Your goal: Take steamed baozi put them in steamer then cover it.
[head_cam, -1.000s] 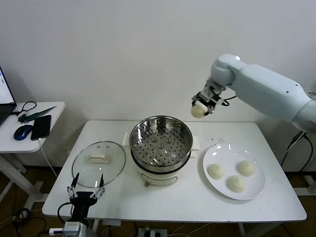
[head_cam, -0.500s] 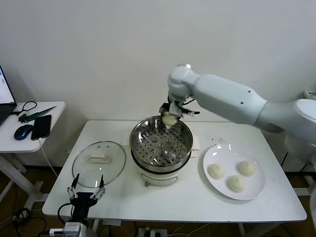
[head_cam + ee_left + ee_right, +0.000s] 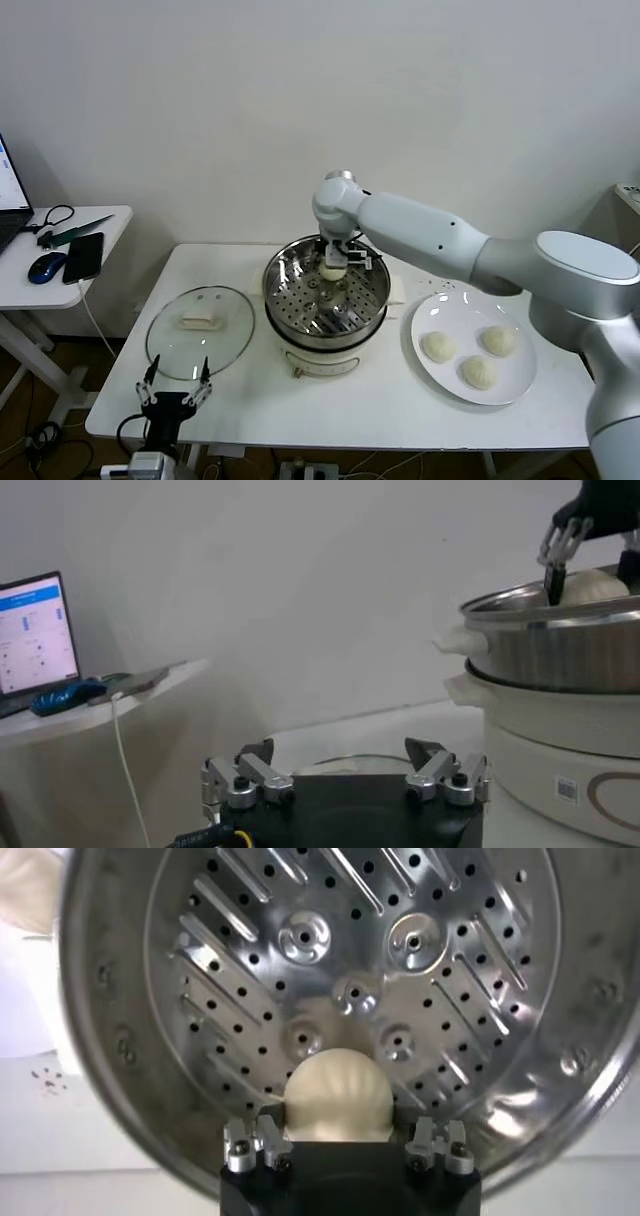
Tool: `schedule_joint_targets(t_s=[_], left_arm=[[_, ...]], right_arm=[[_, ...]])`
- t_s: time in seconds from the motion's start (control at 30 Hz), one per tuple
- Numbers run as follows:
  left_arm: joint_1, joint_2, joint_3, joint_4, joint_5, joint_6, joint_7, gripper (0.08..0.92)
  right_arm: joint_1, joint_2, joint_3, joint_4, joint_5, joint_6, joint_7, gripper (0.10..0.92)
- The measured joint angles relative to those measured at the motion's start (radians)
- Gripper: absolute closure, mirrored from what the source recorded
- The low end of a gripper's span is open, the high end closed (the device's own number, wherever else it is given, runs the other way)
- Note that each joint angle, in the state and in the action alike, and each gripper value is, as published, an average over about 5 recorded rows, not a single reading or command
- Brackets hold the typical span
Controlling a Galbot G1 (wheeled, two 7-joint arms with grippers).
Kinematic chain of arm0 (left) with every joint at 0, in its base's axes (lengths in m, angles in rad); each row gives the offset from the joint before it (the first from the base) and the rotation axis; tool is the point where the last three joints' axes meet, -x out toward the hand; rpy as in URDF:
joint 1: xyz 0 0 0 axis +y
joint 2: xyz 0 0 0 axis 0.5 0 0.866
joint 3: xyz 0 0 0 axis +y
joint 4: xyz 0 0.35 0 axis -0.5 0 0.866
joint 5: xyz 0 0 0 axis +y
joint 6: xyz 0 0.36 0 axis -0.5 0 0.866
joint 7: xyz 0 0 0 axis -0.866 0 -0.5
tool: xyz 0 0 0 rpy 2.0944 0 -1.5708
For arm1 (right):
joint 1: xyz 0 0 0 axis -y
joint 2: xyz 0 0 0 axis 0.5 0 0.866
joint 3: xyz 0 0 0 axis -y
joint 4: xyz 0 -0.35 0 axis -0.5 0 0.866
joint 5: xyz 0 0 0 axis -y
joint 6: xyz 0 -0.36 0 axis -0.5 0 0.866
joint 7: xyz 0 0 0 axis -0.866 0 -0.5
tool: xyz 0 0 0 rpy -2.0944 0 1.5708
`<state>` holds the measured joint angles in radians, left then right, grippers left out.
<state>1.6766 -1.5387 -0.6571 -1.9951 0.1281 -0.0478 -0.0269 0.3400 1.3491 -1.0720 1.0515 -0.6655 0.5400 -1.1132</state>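
While your left gripper [image 3: 175, 385] waits spread wide below the cover [image 3: 200, 331], your right gripper [image 3: 342, 1140] has one baozi [image 3: 338, 1095] between its jaws inside the steamer [image 3: 325, 290], above the perforated floor

Even bright indoor light; glare on steamer [image 3: 480, 968] metal; soft shadows.

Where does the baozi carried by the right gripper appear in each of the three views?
Head view: the baozi hangs in the right gripper above the steamer's far side.
Left wrist view: baozi peeks over the steamer rim.
Right wrist view: baozi sits between the fingers.
Shared landmark: the steamer.
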Motion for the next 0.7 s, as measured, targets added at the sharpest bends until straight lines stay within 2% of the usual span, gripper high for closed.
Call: schedule_joint_targets(t_s=[0.2,0.47,0.7], left_arm=[[-0.001,-0.002,0.0,0.004,-0.001,-0.001,-0.002,0.177],[0.005,-0.002,-0.002,0.003,-0.003,-0.002,-0.007,0.177],[0.011,-0.002,-0.003,-0.005,-0.003,-0.002,-0.008,0.177]], right_arm=[[-0.009,0.006,0.008,-0.009,-0.022,0.008,0.014,0.211],[0.013,-0.02,0.019,0.025,-0.011,0.018,0.012,0.203],[0.088,-0.111,-0.001,0.103,0.096,-0.005,-0.006,0.203]])
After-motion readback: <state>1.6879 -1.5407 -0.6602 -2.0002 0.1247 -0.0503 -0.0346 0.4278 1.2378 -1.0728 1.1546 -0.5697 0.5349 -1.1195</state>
